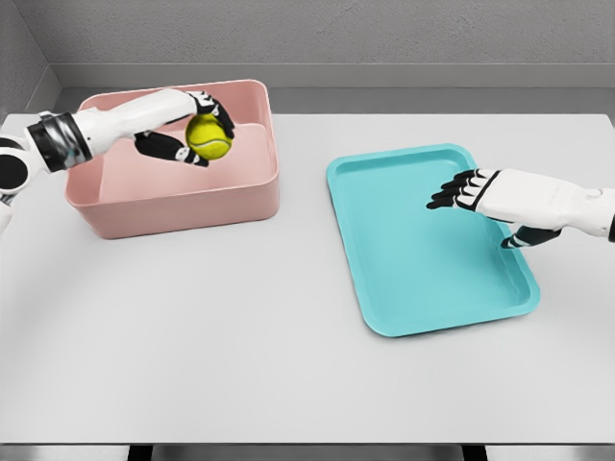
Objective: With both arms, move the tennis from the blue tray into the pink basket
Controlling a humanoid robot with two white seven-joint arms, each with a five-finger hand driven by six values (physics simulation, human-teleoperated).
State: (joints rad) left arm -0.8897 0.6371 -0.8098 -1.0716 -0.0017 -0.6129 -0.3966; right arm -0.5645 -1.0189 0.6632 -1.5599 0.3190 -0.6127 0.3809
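Left hand holds the ball over the basket, ready for release.

Its fingers are clamped around the ball, with the pink basket's open floor directly beneath the hand. This looks like the final placing step; the next move calls for lowering slightly and opening the fingers so the ball drops inside the walls. Far to that hand's right, the right hand hovers over the tray, fingers apart and holding nothing.

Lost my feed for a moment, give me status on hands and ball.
Left hand shut on tennis ball, held over the pink basket. Right hand open, empty, above the blue tray. Nothing in the way of the drop.
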